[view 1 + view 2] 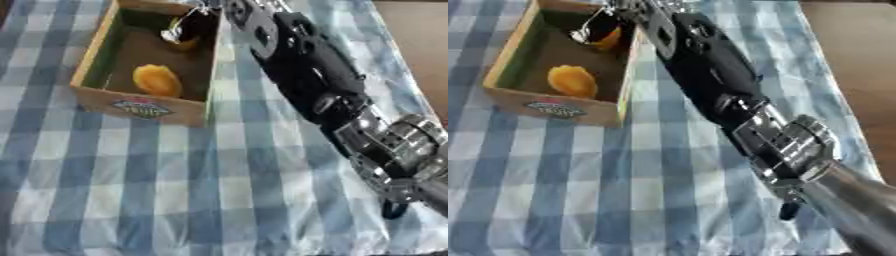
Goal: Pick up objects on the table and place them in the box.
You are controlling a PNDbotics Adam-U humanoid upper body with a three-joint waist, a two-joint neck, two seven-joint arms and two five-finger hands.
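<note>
The shallow open cardboard box (144,107) with a printed label on its near wall sits at about ten o'clock on the counter (175,200), which is covered by a blue-and-white checked cloth. Inside it, toward the near end, lies a rounded orange-yellow object (157,80), perhaps a fruit, already placed.

The robot's black and silver right arm comes in from four o'clock and stretches diagonally up to the box's far end at about twelve o'clock. There its right hand (191,27) hangs over the box interior, fingers spread open above a second small orange-yellow piece (608,38) that shows just beneath them. It looks as though the hand has let go of this piece, though the fingers are blurred and I cannot be certain it is already resting on the box floor. The left hand shows in neither view.

As for progress: one object is in the box, and a second is over or in it, seemingly just released. No other loose objects show on the visible cloth, so little appears to remain beyond withdrawing.
</note>
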